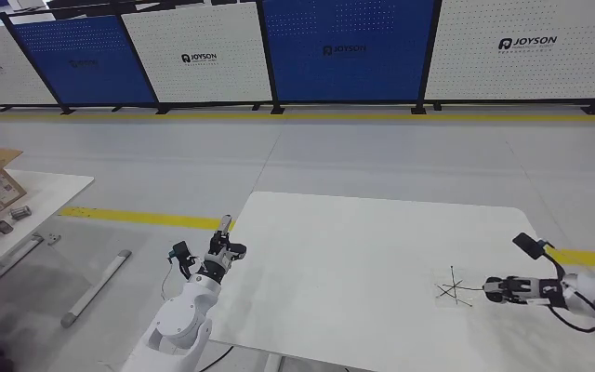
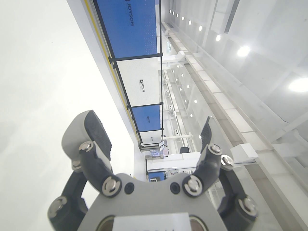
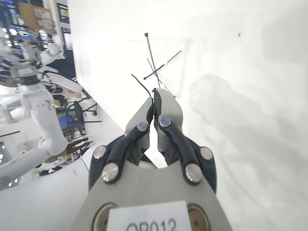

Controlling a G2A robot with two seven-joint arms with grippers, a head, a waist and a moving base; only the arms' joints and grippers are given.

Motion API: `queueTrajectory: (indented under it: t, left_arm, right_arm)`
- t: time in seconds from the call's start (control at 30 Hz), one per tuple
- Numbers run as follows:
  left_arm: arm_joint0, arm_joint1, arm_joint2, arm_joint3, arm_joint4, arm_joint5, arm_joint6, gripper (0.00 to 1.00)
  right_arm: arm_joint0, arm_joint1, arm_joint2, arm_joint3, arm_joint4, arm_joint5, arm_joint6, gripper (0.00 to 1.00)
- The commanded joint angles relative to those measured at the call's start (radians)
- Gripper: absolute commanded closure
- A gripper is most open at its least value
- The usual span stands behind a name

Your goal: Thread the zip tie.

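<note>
Our right gripper (image 3: 153,96) is closed tight on a zip tie (image 3: 140,84); our left gripper (image 2: 152,124) is spread wide and empty beside the desk (image 2: 36,73).

A robotics test hall is indicated by pegboard partitions (image 1: 349,46) lined across the upper frame, yellow floor tape (image 1: 353,116) beneath them, and ceiling lamps (image 2: 243,51).

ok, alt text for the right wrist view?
The right gripper is shut on a thin black zip tie whose free end curves out from the jaws. Just beyond, several more zip ties lie crossed on the white table.
</note>
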Motion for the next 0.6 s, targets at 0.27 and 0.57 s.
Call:
queueTrajectory:
  t: [0.27,0.57]
  left_arm:
    - [0.000,0.000,0.000,0.000,0.000,0.000,0.000,0.00]
    - [0.000,0.000,0.000,0.000,0.000,0.000,0.000,0.00]
  right_arm:
    - [-0.121,0.028,0.105,-0.065,0.096,-0.096,0.019,1.00]
    - [-0.121,0.028,0.105,-0.065,0.096,-0.096,0.019,1.00]
